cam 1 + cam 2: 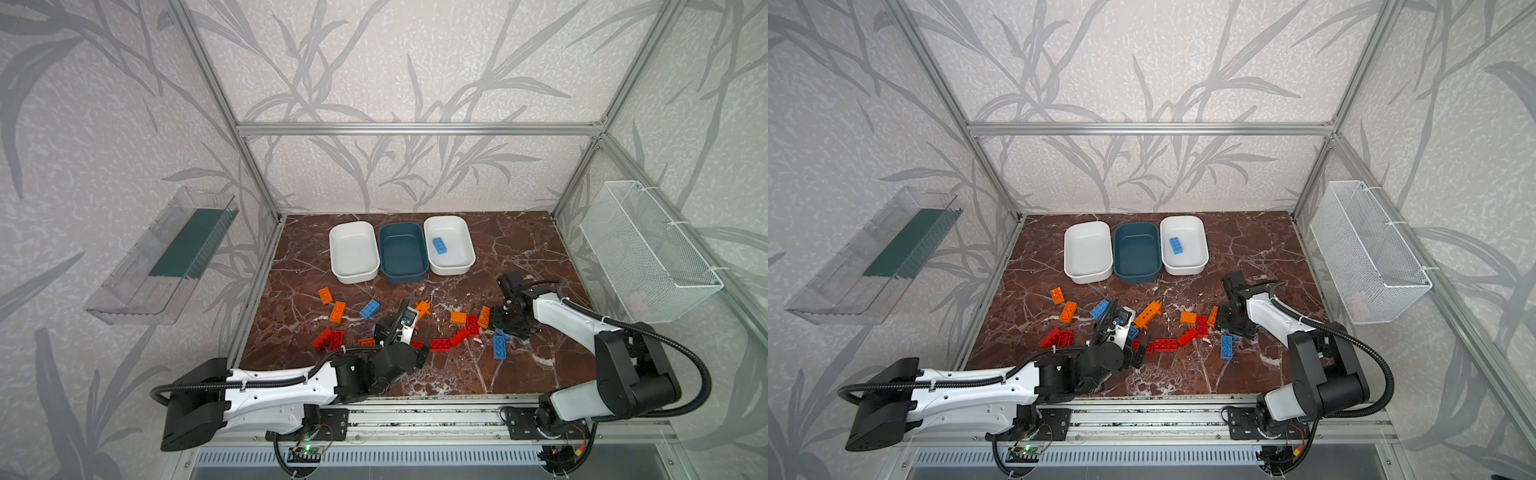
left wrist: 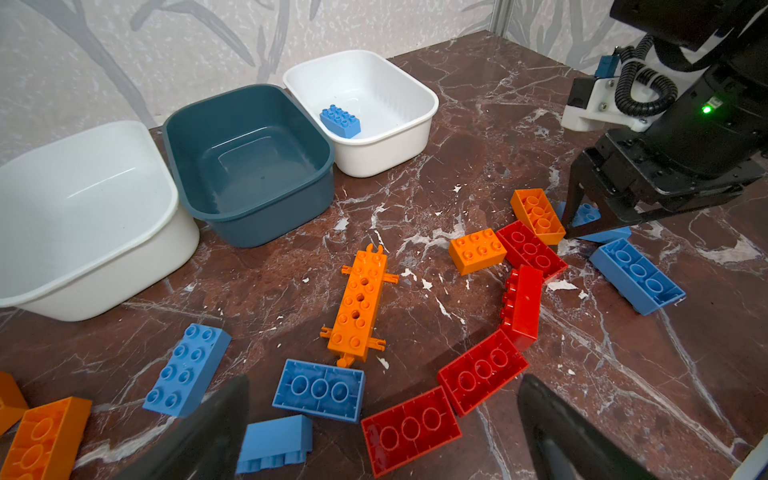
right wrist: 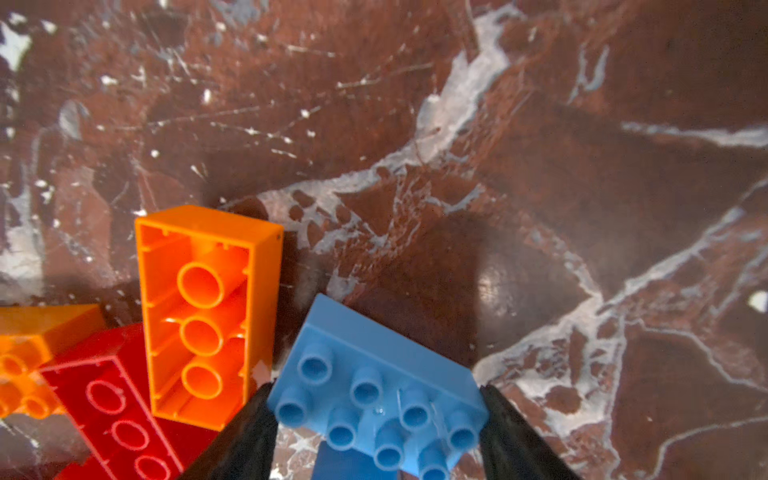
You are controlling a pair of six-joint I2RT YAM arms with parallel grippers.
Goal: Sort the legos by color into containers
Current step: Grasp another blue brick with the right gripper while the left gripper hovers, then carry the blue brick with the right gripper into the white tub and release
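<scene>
Three containers stand in a row at the back in both top views: a white tub (image 1: 353, 259), a teal tub (image 1: 403, 255) and a white tub (image 1: 459, 249) holding one blue lego (image 1: 439, 245). Red, orange and blue legos lie scattered in front, among them a long orange piece with pegs (image 2: 360, 307). My right gripper (image 3: 376, 428) is shut on the two ends of a blue lego (image 3: 374, 374), right beside an upturned orange lego (image 3: 208, 307). My left gripper (image 2: 384, 432) stands open low over an upturned red lego (image 2: 411, 428) and a blue one (image 2: 319, 388).
A white wire basket (image 1: 648, 253) hangs on the right wall and a clear tray (image 1: 166, 253) on the left wall. Aluminium frame posts edge the marble table (image 1: 519, 374). More orange and red legos (image 1: 328, 338) lie front left.
</scene>
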